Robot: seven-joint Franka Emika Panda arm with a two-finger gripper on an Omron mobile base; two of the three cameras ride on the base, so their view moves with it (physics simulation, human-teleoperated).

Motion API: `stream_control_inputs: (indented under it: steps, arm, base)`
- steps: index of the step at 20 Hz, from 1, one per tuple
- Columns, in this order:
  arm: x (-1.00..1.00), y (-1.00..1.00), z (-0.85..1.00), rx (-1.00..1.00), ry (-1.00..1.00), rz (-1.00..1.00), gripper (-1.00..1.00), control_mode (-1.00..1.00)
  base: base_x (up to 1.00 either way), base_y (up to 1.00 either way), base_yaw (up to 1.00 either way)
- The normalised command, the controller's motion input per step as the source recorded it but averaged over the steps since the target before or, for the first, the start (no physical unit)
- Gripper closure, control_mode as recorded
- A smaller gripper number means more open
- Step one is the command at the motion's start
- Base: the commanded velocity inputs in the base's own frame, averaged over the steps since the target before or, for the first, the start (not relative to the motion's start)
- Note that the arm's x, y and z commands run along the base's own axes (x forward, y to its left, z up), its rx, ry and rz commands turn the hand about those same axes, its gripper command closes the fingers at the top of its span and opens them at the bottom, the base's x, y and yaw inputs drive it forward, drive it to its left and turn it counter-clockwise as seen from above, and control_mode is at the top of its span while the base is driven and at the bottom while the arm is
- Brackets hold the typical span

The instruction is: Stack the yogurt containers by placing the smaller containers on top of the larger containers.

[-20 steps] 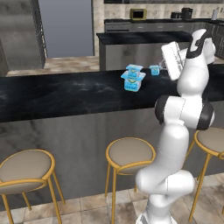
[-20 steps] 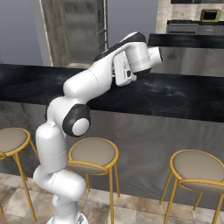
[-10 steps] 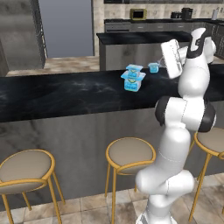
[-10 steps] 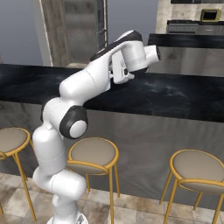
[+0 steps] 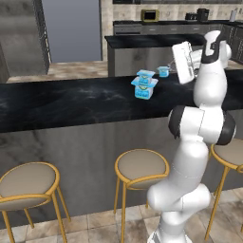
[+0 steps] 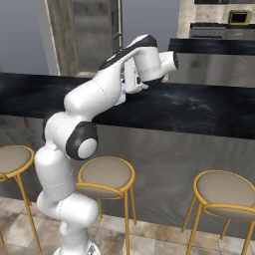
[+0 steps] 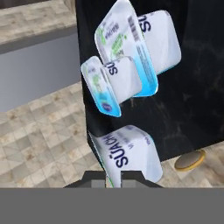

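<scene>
On the black counter [image 5: 71, 102] stands the biggest yogurt container [image 5: 144, 91], light blue with a white rim. The medium container [image 5: 145, 75] sits on top of it. In the hand view this pair appears tipped sideways, the big cup [image 7: 148, 48] behind the medium one [image 7: 114, 83]. My gripper [image 5: 170, 70] is shut on the tiny container [image 5: 163, 71] and holds it in the air just right of the stack, at about the height of its top. In the hand view the tiny cup [image 7: 129, 153] sits right at the fingertips of the gripper [image 7: 113, 178].
Round stools with gold legs [image 5: 142, 163] [image 5: 28, 182] [image 5: 232, 152] stand in front of the counter. A second dark counter [image 5: 142, 40] lies behind it. Farther back is a microwave [image 5: 150, 15]. In the right base view my arm [image 6: 99, 94] reaches over the counter.
The hand has carried the tiny container a little left and up, closer to the stack. The two stacked containers have not moved.
</scene>
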Motion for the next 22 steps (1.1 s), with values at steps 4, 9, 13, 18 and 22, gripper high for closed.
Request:
stream_control_inputs:
  steps: [4,9,13,18,22]
  arm:
    - [0.14,0.12,0.03,0.04,0.00,-0.02,1.00,-1.00]
    - [0.22,0.05,0.00,0.04,0.00,-0.02,1.00,-1.00]
    - [0.34,0.00,0.00,0.03,0.00,-0.01,1.00,-1.00]
    - [0.35,0.00,0.00,0.02,0.00,0.00,1.00,-1.00]
    - [0.34,0.00,0.00,0.00,0.00,0.00,1.00,-1.00]
  base:
    - [0.00,0.00,0.00]
    - [0.00,0.00,0.00]
    - [0.00,0.00,0.00]
    - [0.00,0.00,0.00]
    - [0.00,0.00,0.00]
